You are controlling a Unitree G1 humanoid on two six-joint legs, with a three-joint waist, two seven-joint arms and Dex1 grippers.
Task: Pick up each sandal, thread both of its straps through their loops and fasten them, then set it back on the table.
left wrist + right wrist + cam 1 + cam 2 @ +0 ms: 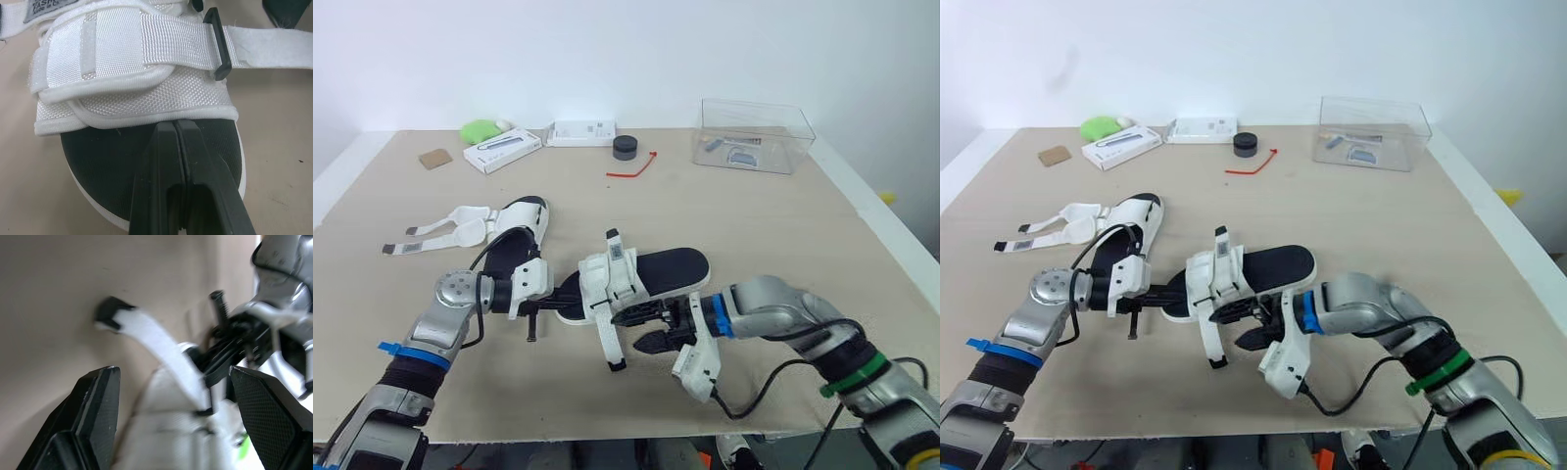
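Observation:
A sandal (651, 274) with a black footbed and white straps lies at the table's middle, front. My left gripper (570, 290) is shut on the toe end of its sole; the left wrist view shows the fingers (161, 161) pressed together over the black footbed (102, 166) just in front of the unfastened front strap (146, 44). A loose white strap (610, 343) with a black tip hangs toward the front edge. My right gripper (644, 329) stands open beside that strap, its fingers (98, 401) wide apart. A second sandal (519, 223) lies to the left, its straps (440, 231) spread open.
Along the back stand a clear plastic box (754, 135), a black round lid (626, 147), a red tie (632, 168), two white boxes (502, 150) (580, 132), a green object (481, 128) and a cardboard scrap (434, 158). The table's front edge (607, 431) is close under both arms.

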